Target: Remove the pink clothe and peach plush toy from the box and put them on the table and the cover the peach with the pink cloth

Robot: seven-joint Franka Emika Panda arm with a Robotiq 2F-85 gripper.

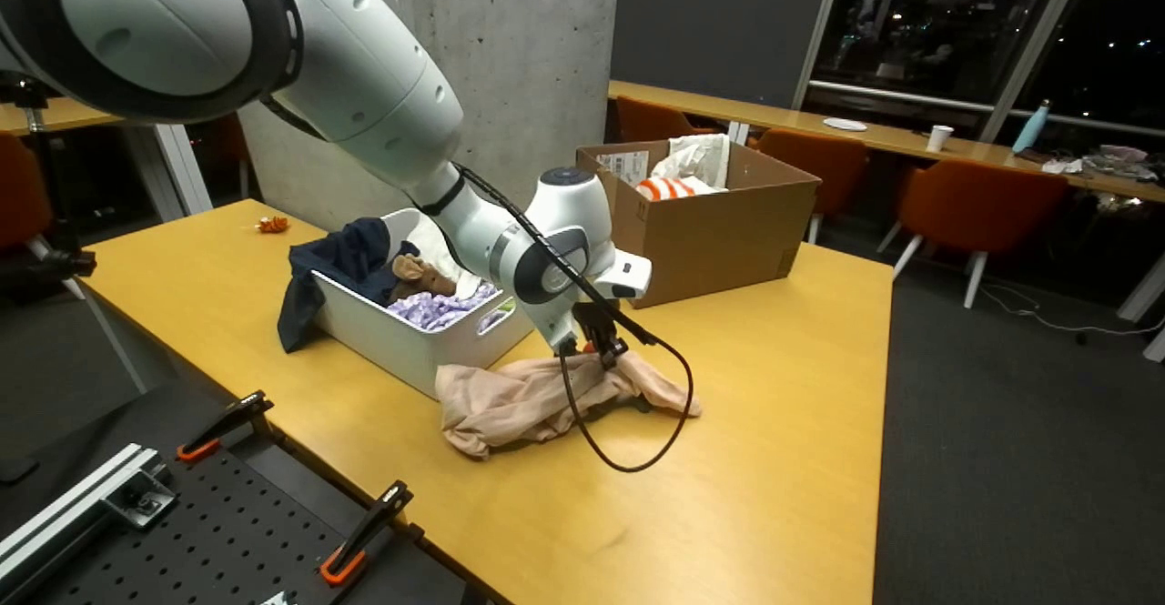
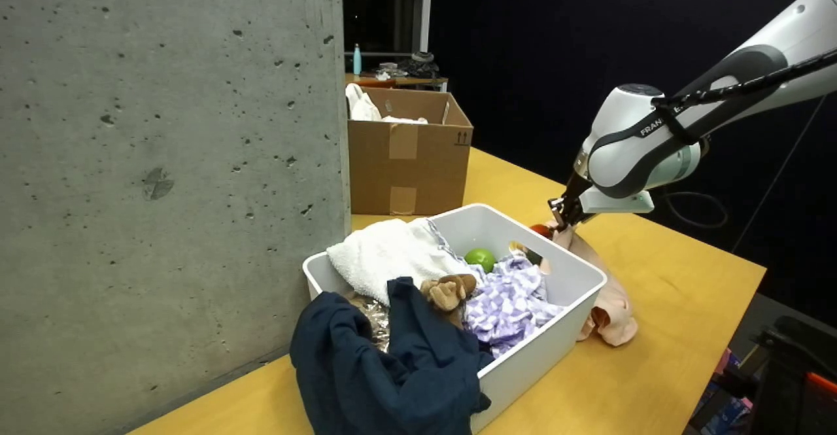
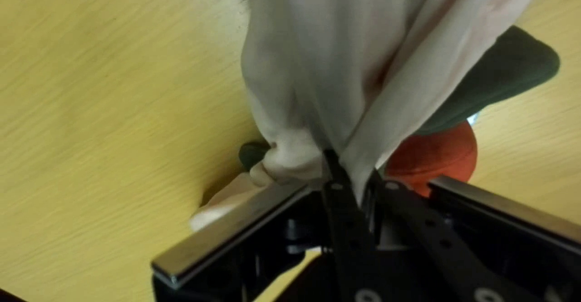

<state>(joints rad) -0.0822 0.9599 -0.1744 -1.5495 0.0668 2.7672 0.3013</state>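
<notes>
The pink cloth (image 1: 519,396) lies bunched on the table beside the white box (image 1: 391,341), and part of it is raised. My gripper (image 1: 612,355) points down and is shut on a fold of the cloth, seen between the fingers (image 3: 356,170) in the wrist view. The peach plush toy (image 3: 438,152) is red-orange with dark green leaves. It lies on the table partly under the cloth, right by my fingers. Its red edge also shows in an exterior view (image 2: 541,230). Most of the rest of the toy is hidden by the white box. The cloth (image 2: 614,317) hangs behind the white box there.
The white box holds a purple checkered cloth (image 2: 510,297), a white towel (image 2: 392,252), a brown plush (image 2: 448,291) and a green ball (image 2: 480,258). A navy cloth (image 2: 392,376) drapes over its rim. A cardboard box (image 1: 719,241) stands behind. Clamps (image 1: 369,532) grip the near edge.
</notes>
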